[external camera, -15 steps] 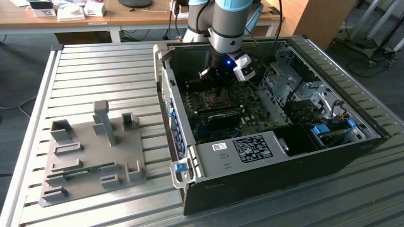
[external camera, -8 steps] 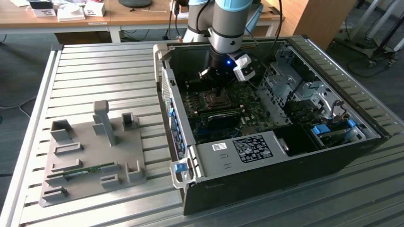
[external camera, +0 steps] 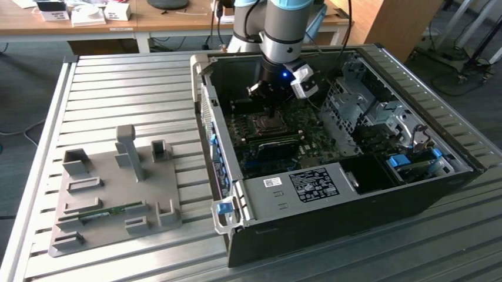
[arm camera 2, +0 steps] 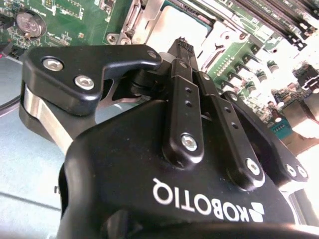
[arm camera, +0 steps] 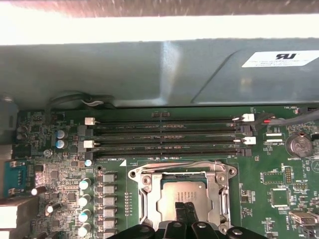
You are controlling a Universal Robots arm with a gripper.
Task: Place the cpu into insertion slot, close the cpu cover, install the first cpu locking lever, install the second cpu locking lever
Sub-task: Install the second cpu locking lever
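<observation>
Exterior view first: the arm reaches down into the open computer case (external camera: 439,176), which lies on its side on a slatted metal table (external camera: 117,88). The gripper (external camera: 271,111) hangs right over the processor socket on the green motherboard (external camera: 314,138). A grey holder with slots and posts (external camera: 114,194) sits on the table well off toward the exterior view's left, and a wooden desk (external camera: 157,17) runs behind.

Now the second wrist view, looking along the black gripper (arm camera 2: 185,46) body. Its two fingers (arm camera 2: 182,99) lie pressed together, clenched, with no gap between them at the tips. The tips sit just at the edge of the cpu (arm camera 2: 174,32), whose pale metal top glares bright. A round coin battery (arm camera 2: 27,24) shows on the board off to one side.

Over to the first wrist view: the cpu (arm camera: 183,191) lies flat in its socket, silvery-grey. The cpu cover (arm camera: 144,181) is down around it, a metal frame with the chip showing through its window. The gripper (arm camera: 185,209) tips meet over the chip's near edge, squeezed shut with nothing between them. Four long memory slots (arm camera: 164,134) run beside the socket, and a row of small round capacitors (arm camera: 85,199) stands along another side.
</observation>
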